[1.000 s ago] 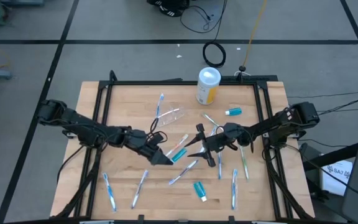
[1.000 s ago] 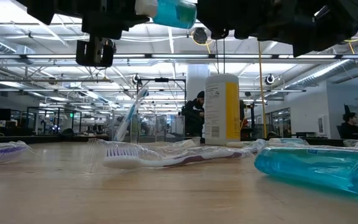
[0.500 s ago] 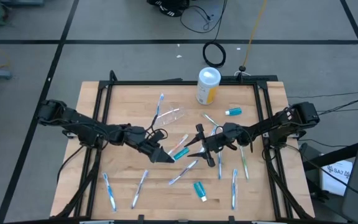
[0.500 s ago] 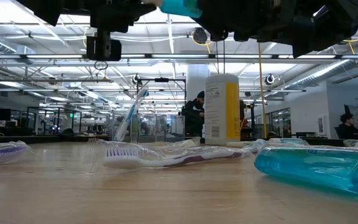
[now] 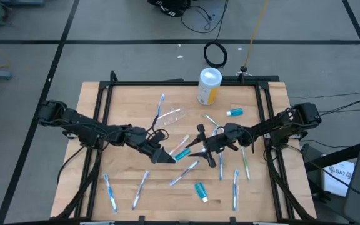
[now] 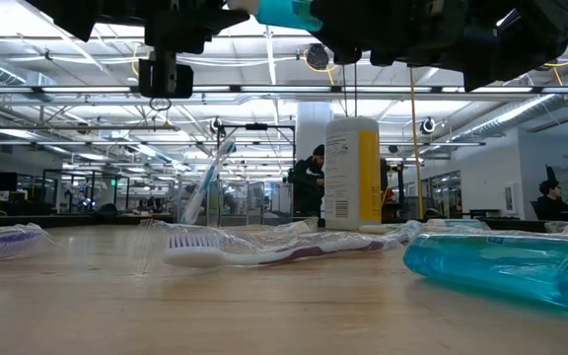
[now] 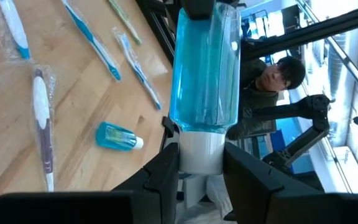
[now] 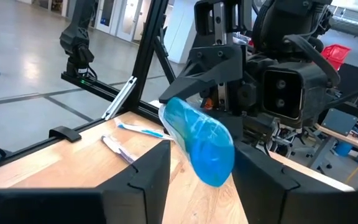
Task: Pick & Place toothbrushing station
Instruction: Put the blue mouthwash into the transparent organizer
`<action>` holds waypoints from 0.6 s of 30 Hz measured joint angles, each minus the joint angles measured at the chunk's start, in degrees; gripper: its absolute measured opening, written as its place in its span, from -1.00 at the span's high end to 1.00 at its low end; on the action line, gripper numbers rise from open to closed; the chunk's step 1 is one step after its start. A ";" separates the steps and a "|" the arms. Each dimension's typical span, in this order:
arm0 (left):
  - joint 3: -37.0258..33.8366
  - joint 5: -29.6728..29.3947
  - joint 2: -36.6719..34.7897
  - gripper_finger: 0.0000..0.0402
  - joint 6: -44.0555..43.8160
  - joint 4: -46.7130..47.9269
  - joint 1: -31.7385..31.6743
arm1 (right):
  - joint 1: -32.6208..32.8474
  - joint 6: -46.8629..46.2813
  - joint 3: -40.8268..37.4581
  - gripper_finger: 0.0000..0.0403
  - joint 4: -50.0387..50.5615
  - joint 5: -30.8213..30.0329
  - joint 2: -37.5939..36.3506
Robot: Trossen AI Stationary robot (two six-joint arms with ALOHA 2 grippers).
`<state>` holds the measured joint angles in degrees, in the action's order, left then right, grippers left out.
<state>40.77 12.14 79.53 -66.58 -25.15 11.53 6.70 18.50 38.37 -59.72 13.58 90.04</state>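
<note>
— Jaws first: what is each one doing?

— Left gripper is pinching the teal toothpaste tube by its white cap end, holding it up off the table at mid-table. Right gripper is part open and closing, its fingers flanking the tube's free end without touching it.

— Why hold it aloft like that?

— Likely a handover: raised and pointed across, the tube is giving the right arm a clear grab.

— And the rest?

— Toothbrushes are lying scattered, one leaning in the tipped clear cup. Another tube is lying near the front edge, a third beside the yellow canister.
</note>
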 joint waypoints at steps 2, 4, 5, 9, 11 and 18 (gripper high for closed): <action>0.00 -0.19 -0.01 0.41 -0.08 0.02 -0.02 | 0.00 0.38 0.00 0.28 0.02 0.00 0.00; 0.00 -0.20 0.01 0.41 -0.10 0.00 0.00 | 0.00 0.42 0.00 0.31 0.00 0.02 0.00; 0.00 -0.31 0.01 0.41 -0.24 0.00 0.00 | 0.00 0.42 0.00 0.32 0.01 0.01 0.00; 0.00 -2.09 0.01 0.41 -1.58 0.01 -0.02 | 0.00 0.42 0.00 0.37 0.00 0.02 0.00; 0.00 -2.26 0.01 0.41 -1.62 0.01 -0.02 | 0.00 0.43 0.00 0.40 0.02 0.07 0.00; 0.00 -3.13 0.01 0.41 -1.57 -0.32 -0.05 | 0.00 0.40 -0.02 0.51 0.06 0.22 0.00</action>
<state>40.77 9.01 79.54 -68.15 -25.46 11.48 6.70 18.90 38.35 -59.66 13.80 90.04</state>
